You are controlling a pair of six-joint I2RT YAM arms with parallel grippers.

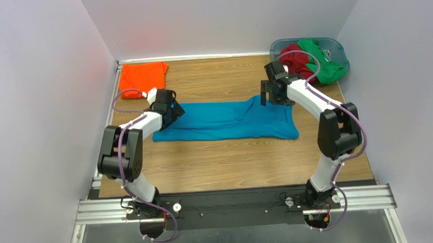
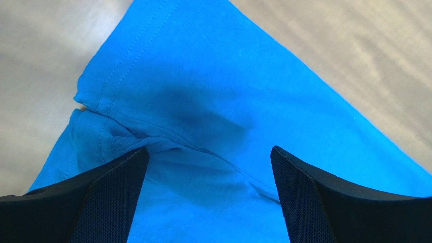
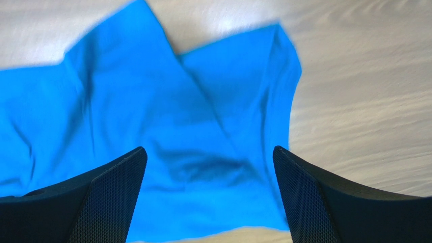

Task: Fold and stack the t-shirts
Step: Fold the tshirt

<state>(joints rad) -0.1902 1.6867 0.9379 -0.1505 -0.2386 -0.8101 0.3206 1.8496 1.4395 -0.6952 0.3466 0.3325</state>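
A teal-blue t-shirt (image 1: 229, 121) lies folded into a long strip across the middle of the table. My left gripper (image 1: 173, 113) is open just over its left end, jaws wide over a hemmed fold (image 2: 203, 131). My right gripper (image 1: 270, 93) is open above the shirt's far right corner (image 3: 203, 142), holding nothing. A folded bright orange t-shirt (image 1: 142, 76) lies at the back left. A dark red t-shirt (image 1: 295, 58) and a green t-shirt (image 1: 323, 62) are crumpled in the tub at the back right.
The grey-blue plastic tub (image 1: 336, 46) stands at the back right corner. White walls close in the table on the left, back and right. Bare wooden tabletop (image 1: 231, 164) lies in front of the blue shirt.
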